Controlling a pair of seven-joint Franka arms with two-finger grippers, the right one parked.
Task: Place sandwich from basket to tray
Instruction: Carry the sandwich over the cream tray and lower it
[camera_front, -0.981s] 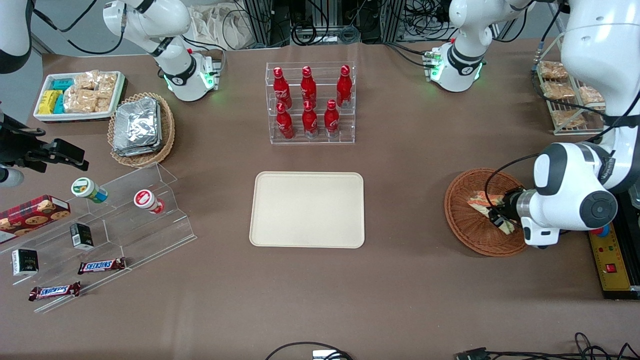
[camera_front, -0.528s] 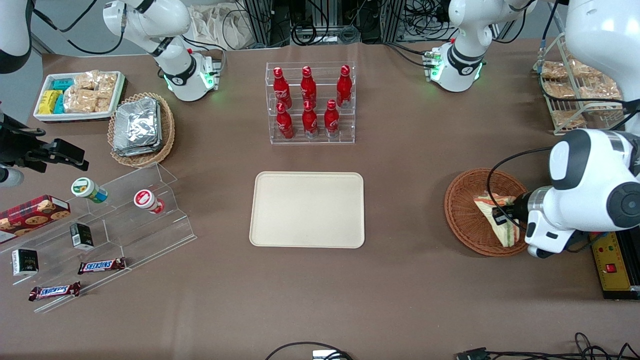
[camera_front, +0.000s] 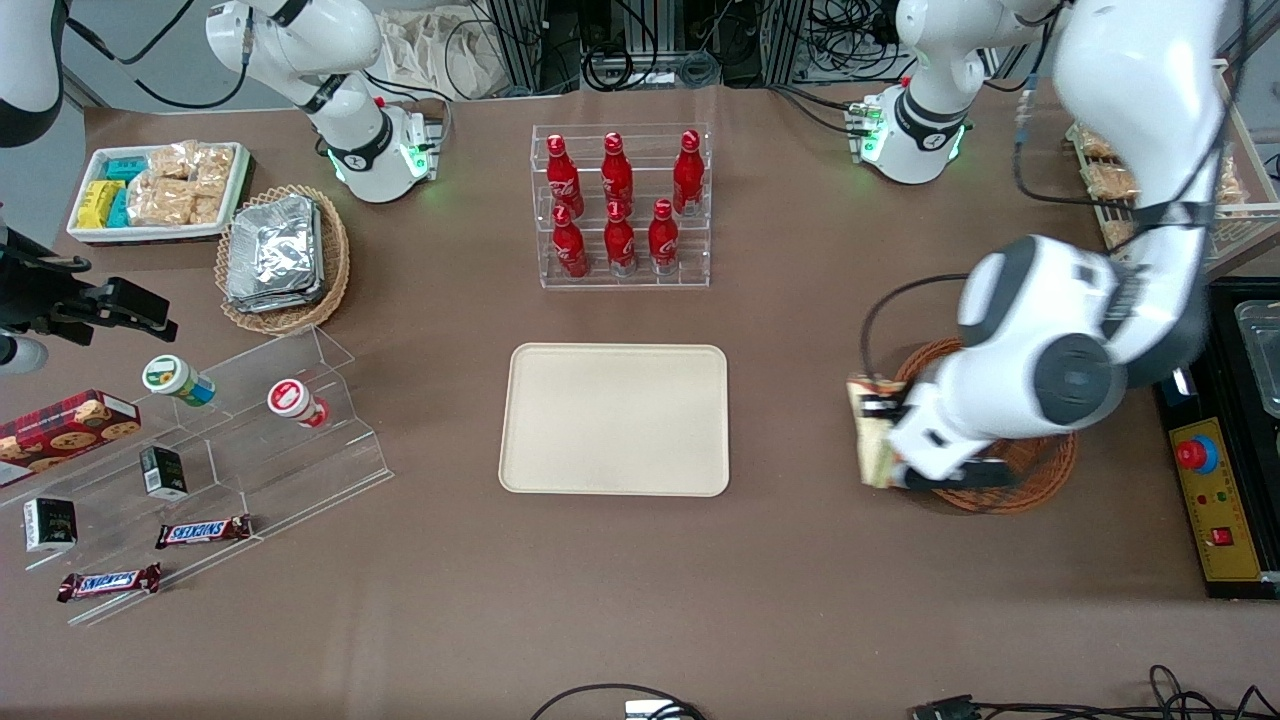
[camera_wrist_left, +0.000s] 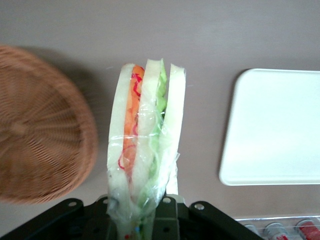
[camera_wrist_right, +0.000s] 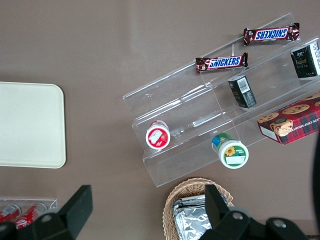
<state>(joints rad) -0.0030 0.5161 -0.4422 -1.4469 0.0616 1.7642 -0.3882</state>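
The sandwich (camera_front: 871, 432) is hanging clear of the table, pinched at its narrow end by the gripper (camera_front: 884, 432), whose fingers are closing tight on the clear wrap. It is held up just outside the rim of the basket (camera_front: 1040, 480), between that basket and the tray (camera_front: 615, 419). The tray is lying bare, toward the parked arm's end from the sandwich.

Brown table (camera_front: 800, 600), cable clutter (camera_front: 640, 50) above

You get even, bright overhead light with soft shadows on the worktop (camera_front: 800, 560). Around the pincer (camera_front: 868, 432), the arm smears with motion blur; the basket (camera_wrist_left: 40, 130) looks soft too.
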